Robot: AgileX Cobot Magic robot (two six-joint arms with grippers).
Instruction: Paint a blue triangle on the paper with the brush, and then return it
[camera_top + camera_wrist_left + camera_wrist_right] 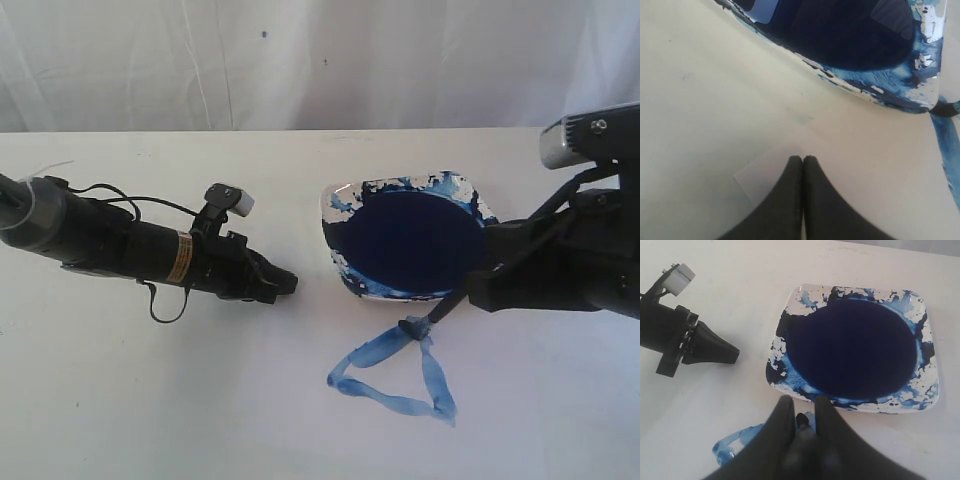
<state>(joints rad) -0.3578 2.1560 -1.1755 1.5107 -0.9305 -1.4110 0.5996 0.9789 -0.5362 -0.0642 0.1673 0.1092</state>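
The brush [440, 308] is pinched in the right tool [803, 401], its tip touching the blue triangle [437, 376] at the corner beside the dish [345, 200]. Dragging it away could smear the paper [520, 380] or clip the rim. The left tool [288, 283] lies closed, empty.

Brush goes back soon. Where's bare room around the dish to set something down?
Biggest bare patch: below the left gripper in the exterior view, left of the blue triangle. A clear strip also runs between the dish and the curtain. Crowded: the gap between dish and triangle, where the right gripper holds the brush.
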